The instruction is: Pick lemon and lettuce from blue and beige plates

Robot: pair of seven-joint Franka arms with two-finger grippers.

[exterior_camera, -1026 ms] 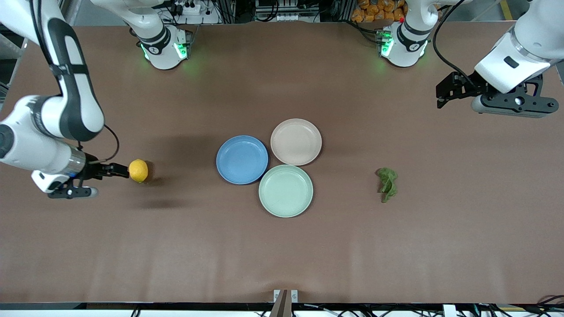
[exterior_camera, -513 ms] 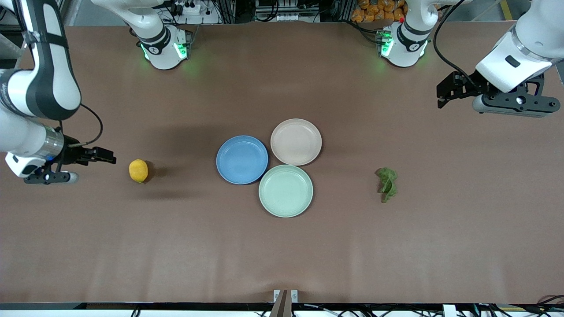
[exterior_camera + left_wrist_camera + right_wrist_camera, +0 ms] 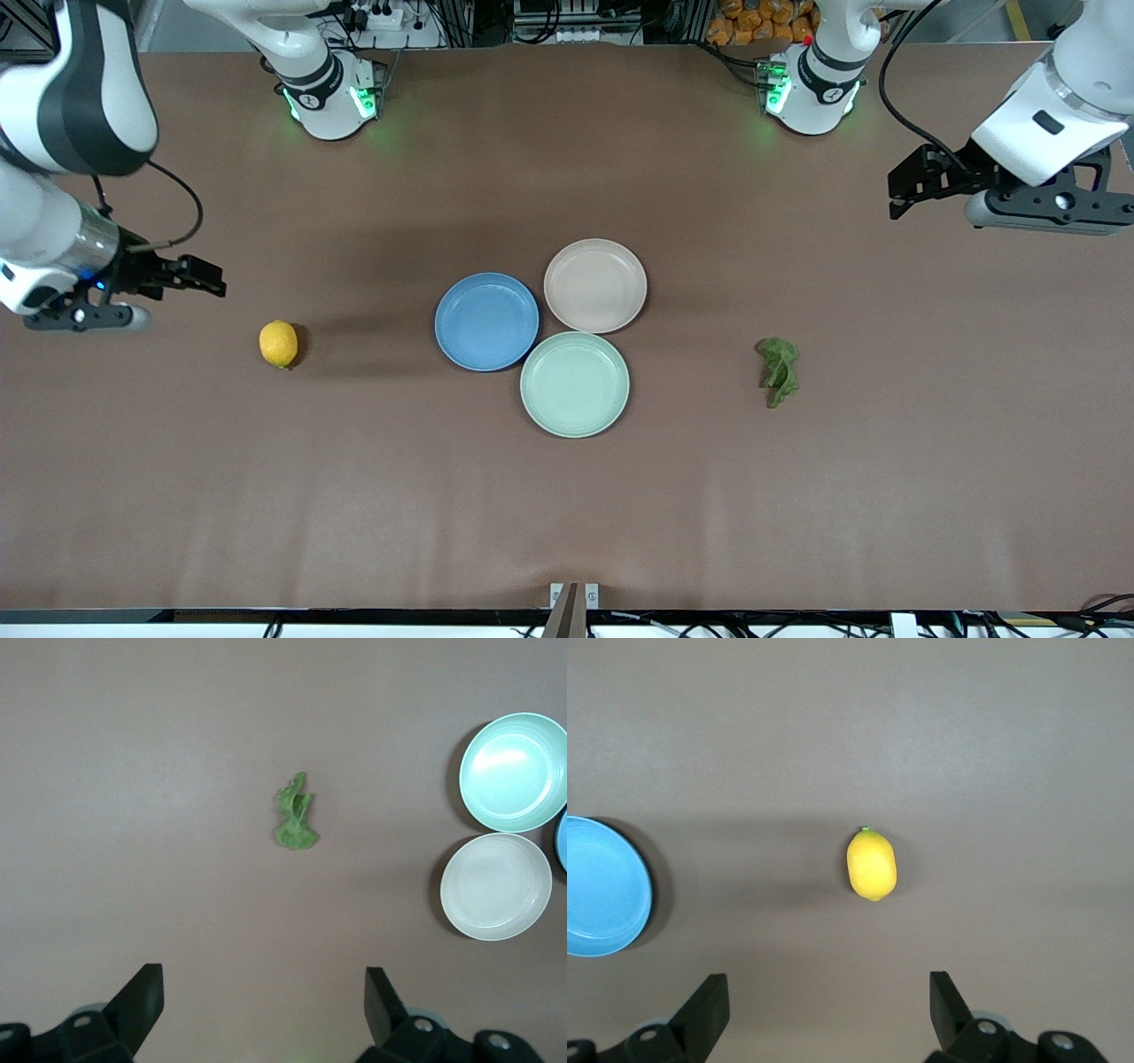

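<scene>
Risen off one lemon (image 3: 278,343), right pincer (image 3: 205,276) gapes; left pincer (image 3: 905,188) gapes; three plates, one lettuce (image 3: 779,369).

The blue plate (image 3: 602,886) is cut off by the right wrist view's edge. In both wrist views each arm's own hand shows only its fingertips (image 3: 142,992), its body cropped.

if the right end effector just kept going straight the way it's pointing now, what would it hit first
Probably the bare table. The right end effector, open, points down at the brown surface, with the lemon a little ahead of its fingertips. A tilted line could meet the lemon first; depth is hard to judge.
</scene>
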